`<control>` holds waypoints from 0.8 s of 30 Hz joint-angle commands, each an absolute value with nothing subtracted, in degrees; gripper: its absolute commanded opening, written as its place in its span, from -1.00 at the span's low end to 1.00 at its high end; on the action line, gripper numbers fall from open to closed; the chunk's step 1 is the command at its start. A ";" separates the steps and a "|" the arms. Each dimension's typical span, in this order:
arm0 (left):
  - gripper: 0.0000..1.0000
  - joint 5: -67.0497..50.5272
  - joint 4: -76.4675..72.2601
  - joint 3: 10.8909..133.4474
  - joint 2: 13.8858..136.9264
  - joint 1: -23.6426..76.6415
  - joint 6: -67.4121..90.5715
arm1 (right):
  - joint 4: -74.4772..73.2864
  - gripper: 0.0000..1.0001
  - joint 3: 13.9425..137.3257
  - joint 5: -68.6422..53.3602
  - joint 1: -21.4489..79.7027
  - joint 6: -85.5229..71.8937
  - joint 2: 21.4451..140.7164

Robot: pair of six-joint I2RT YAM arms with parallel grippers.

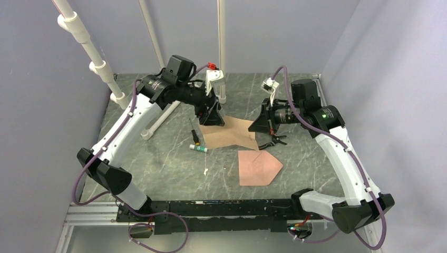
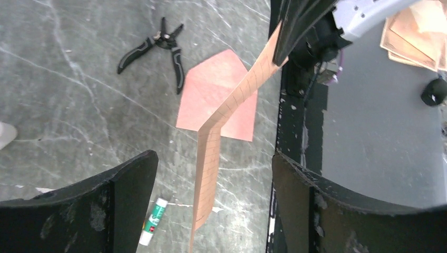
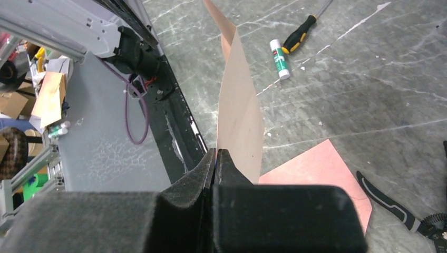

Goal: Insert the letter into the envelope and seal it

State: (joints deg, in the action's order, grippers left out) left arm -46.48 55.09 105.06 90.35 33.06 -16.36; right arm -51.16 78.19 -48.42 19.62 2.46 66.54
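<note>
Low at centre of the right wrist view, I find my right gripper [image 3: 216,154] clenched on one edge of the letter [image 3: 240,116], holding the bent sheet up on edge. My left gripper [image 2: 213,161] stands released, one finger on either side of that sheet. Right of centre in the top view, the envelope [image 1: 258,167] lies flat with its flap open, pliers [image 1: 275,140] just above it, and a glue stick [image 1: 198,148] and screwdriver [image 1: 194,134] to the left.

Robotics lab test cell: plain grey partition walls [image 1: 31,105] enclose a marbled counter [image 1: 158,168]; white pipe frame [image 1: 79,29] at far left, aluminium rail [image 1: 89,213] near.
</note>
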 commanded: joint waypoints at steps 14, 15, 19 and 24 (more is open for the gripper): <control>0.06 -58.72 57.52 105.55 92.14 33.21 -18.23 | -54.22 -1.00 87.21 -54.49 20.46 3.86 64.81; -0.06 -59.21 57.49 105.94 92.16 33.22 -18.15 | -54.60 -1.00 87.61 -54.45 20.48 4.01 64.79; -0.84 -58.04 55.55 108.71 91.72 33.61 -15.34 | -55.43 -1.00 88.79 -53.66 20.48 3.95 65.17; -0.95 -54.09 51.54 109.39 90.34 33.84 -11.65 | -48.03 -1.00 89.12 -54.05 20.48 -1.57 63.75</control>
